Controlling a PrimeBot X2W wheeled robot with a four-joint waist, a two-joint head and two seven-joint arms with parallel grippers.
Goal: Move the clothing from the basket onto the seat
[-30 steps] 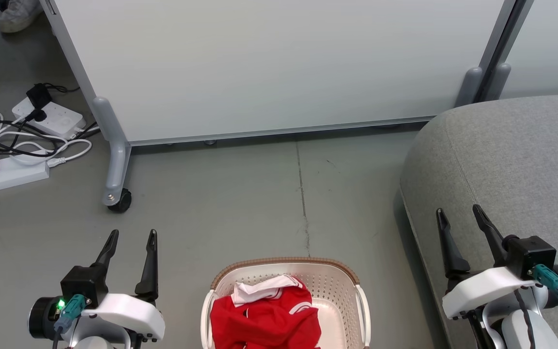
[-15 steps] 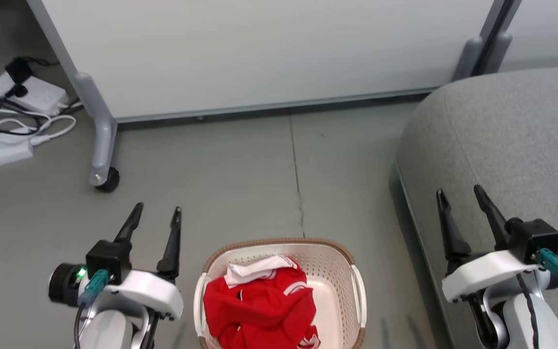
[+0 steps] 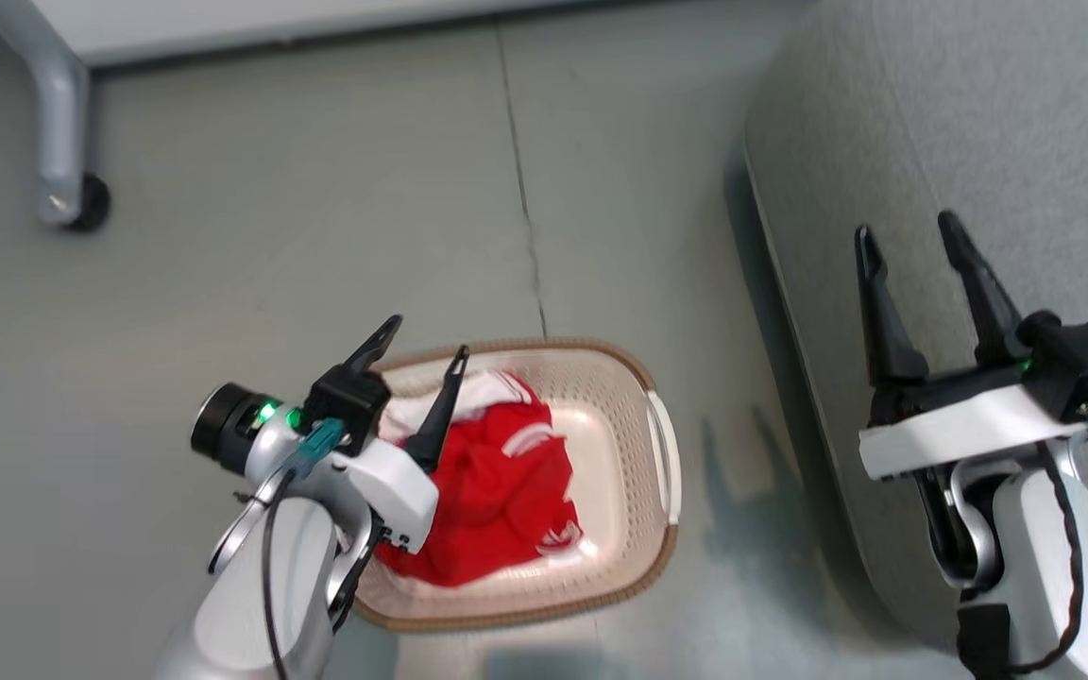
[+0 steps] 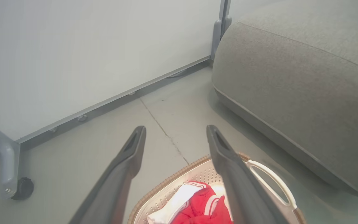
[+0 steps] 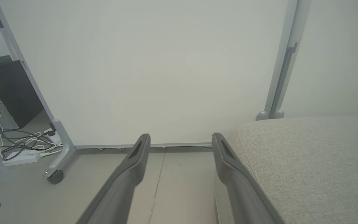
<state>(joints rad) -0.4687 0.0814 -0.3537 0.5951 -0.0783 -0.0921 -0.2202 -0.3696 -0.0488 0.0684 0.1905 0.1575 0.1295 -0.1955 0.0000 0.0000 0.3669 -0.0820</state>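
Red clothing (image 3: 497, 486) with white trim lies bunched in the white basket (image 3: 634, 397) with a brown rim on the floor. My left gripper (image 3: 426, 340) hangs open over the basket's left rim, fingers spread above the clothing (image 4: 202, 207), nothing between them. The left wrist view shows the basket (image 4: 270, 180) just below those fingertips. The grey seat (image 3: 960, 123) fills the right side. My right gripper (image 3: 903, 236) stands open above the seat's left edge, empty. In the right wrist view the seat (image 5: 309, 168) lies to the right of my right gripper (image 5: 180, 138).
A white partition panel (image 5: 154, 71) on a wheeled grey leg (image 3: 58, 142) stands beyond the basket. Power strips and cables (image 5: 20, 149) lie on the floor at the far left. Bare grey floor (image 3: 317, 189) separates the basket from the panel and the seat.
The head camera has tilted down, so the whole scene shifted up the picture. My left gripper has moved right, from beside the basket to over its left rim. Both grippers stay open.
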